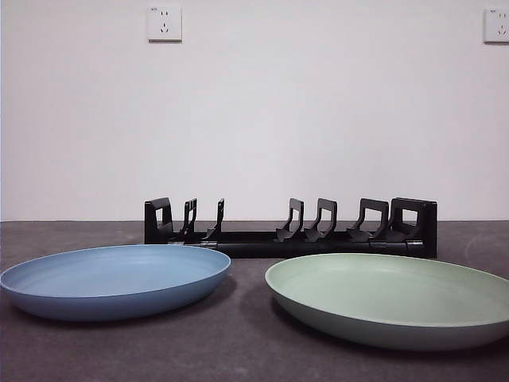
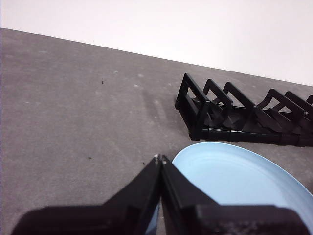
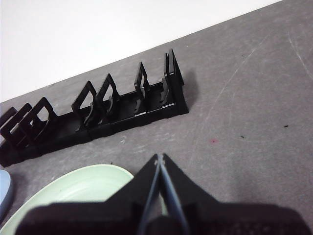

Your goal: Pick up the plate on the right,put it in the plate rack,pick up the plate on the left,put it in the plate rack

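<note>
Front view first: a round, shallow blue plastic plate (image 1: 115, 280) lies flat on the dark grey table (image 1: 238, 342) at about 8 o'clock in the picture, and a round, shallow pale green plastic plate (image 1: 394, 298) lies flat at about 4 o'clock. Both plates have nothing in them. They sit apart, with a strip of bare table between their rims. Behind them, around the middle of the picture, runs the long, low black plastic plate rack (image 1: 290, 232) with its row of upright slotted holders and blocky ends. Every slot is vacant, so neither plate is in the rack. Behind it all is a plain white wall (image 1: 254, 119) with two white power sockets (image 1: 164, 23) up high. No arm shows in this view.

Left wrist view: the left claw (image 2: 160, 157) has its two black jaws pressed together, tips meeting, pinching nothing. It hangs just over the near rim of the blue plate (image 2: 239, 178). One blocky end of the rack (image 2: 244, 117) lies beyond the plate, slots vacant.

Right wrist view: the right claw (image 3: 158, 157) is also pressed together with nothing between the jaws. It's just beside the green plate's (image 3: 78, 191) rim. The rack (image 3: 98, 115) stretches across the table beyond, holding nothing, and a sliver of the blue plate (image 3: 4, 193) peeks in at the picture's edge.
</note>
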